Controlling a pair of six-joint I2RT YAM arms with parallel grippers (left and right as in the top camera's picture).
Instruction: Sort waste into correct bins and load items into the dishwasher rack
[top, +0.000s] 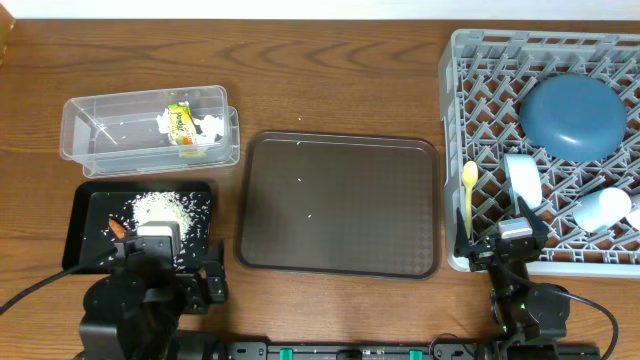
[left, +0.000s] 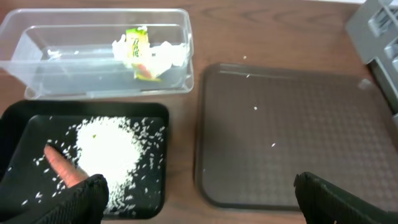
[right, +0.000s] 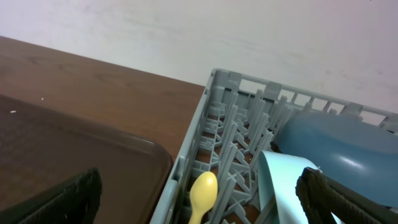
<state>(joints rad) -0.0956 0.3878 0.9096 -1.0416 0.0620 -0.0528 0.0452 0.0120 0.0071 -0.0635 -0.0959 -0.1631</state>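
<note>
Left wrist, snack wrapper (left: 138, 53) lettering unreadable, left pincer (left: 199, 200) wide, right pincer (right: 199, 198) wide

Left tool (left: 198, 205): only two dark, blurred fingertips (left: 81, 199) show, at the lower corners of the left wrist view.
Orange carrot (top: 118, 228): from overhead only its tip shows beyond the left arm (top: 130, 300); in the left wrist view its near end is behind a fingertip.
Shallow black rectangular tray (top: 88, 215): near edge under the left arm.
Large square grey plastic lattice rack (top: 480, 60): right side cut off overhead.
Small pale rounded piece (top: 634, 214): cropped at that edge; cannot tell what it is.
Pale yellow spoon (right: 203, 191): handle runs off the bottom of the right wrist view.
Green-and-orange snack wrapper (left: 138, 50): print too small to read.
</note>
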